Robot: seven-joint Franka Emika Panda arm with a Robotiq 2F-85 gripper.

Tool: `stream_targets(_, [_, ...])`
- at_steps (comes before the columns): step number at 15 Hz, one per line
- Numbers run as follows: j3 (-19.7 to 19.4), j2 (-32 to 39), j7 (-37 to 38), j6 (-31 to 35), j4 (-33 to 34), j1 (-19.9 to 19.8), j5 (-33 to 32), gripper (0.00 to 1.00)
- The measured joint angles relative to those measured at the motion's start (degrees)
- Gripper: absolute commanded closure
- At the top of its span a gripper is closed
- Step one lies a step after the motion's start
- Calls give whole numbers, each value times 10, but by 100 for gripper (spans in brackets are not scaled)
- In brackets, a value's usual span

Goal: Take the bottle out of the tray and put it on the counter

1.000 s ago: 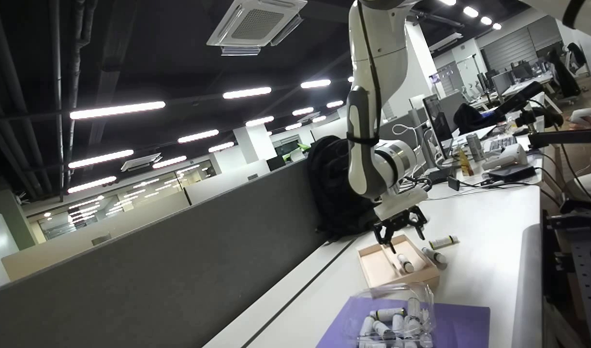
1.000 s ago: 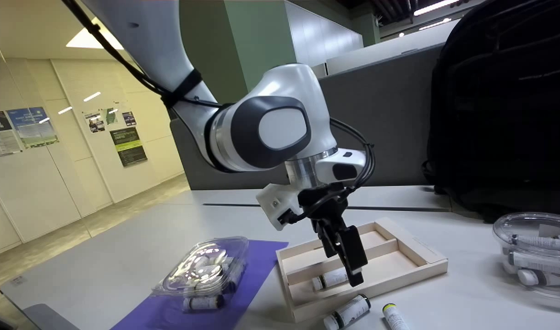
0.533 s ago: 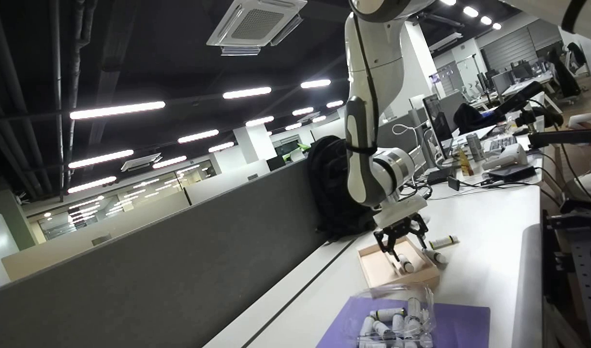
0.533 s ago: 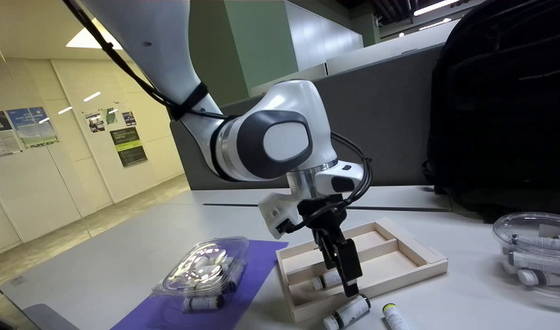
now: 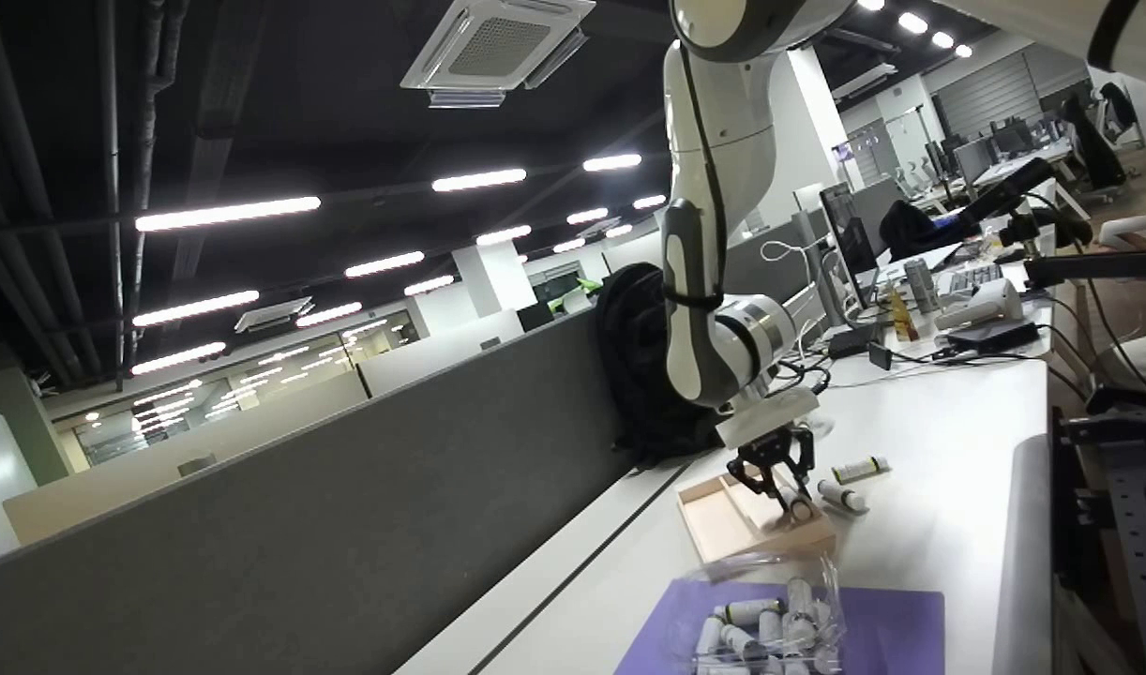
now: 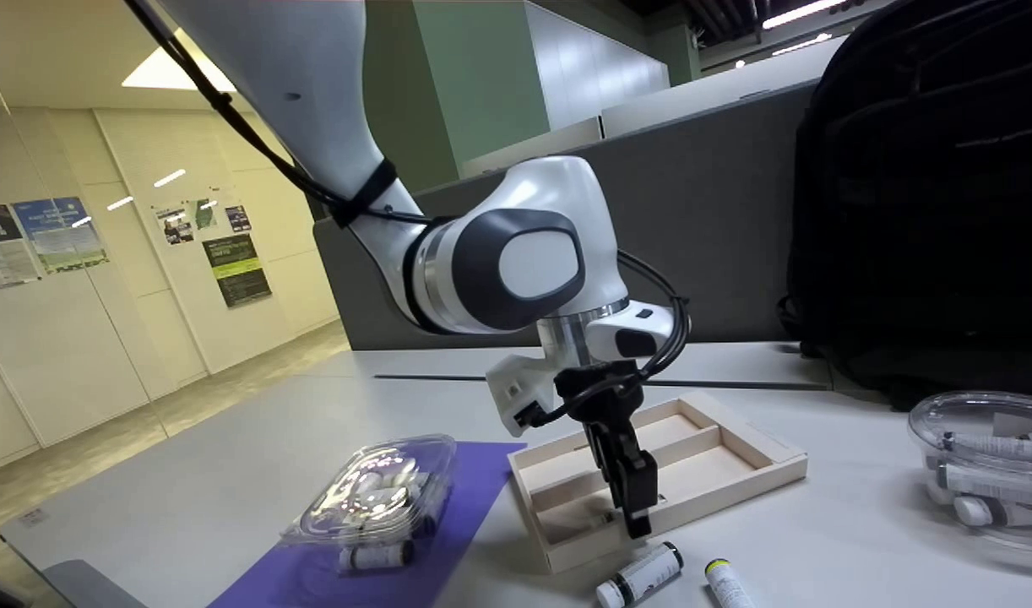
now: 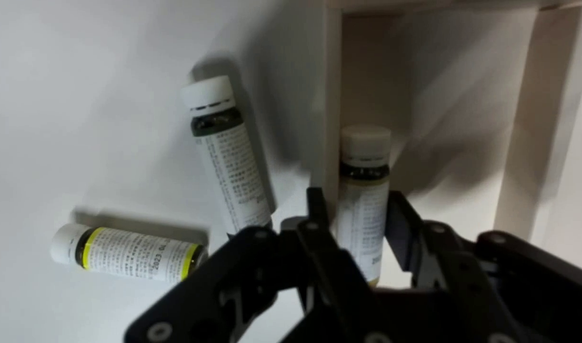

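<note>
Claw flanks a bottle; nearby yellow-banded label seemingly reads "2023".

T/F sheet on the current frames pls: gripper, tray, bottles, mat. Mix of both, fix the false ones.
1. In the wrist view, the gripper has a finger on each side of a bottle that is in the tray. True.
2. That bottle stands upright. False: it lies on its side.
3. A yellow-banded bottle lies loose on the counter. True.
4. A clear plastic box sits on the purple mat. True.
5. The tray sits on top of that mat too. False: it sits on the counter, beside the mat.
6. The tray is a single compartment. False: a divider splits it.
</note>
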Motion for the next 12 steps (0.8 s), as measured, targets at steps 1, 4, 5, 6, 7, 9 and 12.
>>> stream_targets(1, [0,0,0,-1,2,0,2,93])
stream_targets(4, [0,0,0,-5,4,2,3,46])
stream_targets(5, [0,0,0,-7,5,2,3,45])
stream_targets(6, [0,0,0,-11,7,2,3,39])
stream_targets(7, [0,0,0,-14,8,2,3,33])
stream_targets(9, [0,0,0,-22,10,3,3,19])
stream_targets(12, [0,0,0,-35,15,2,3,1])
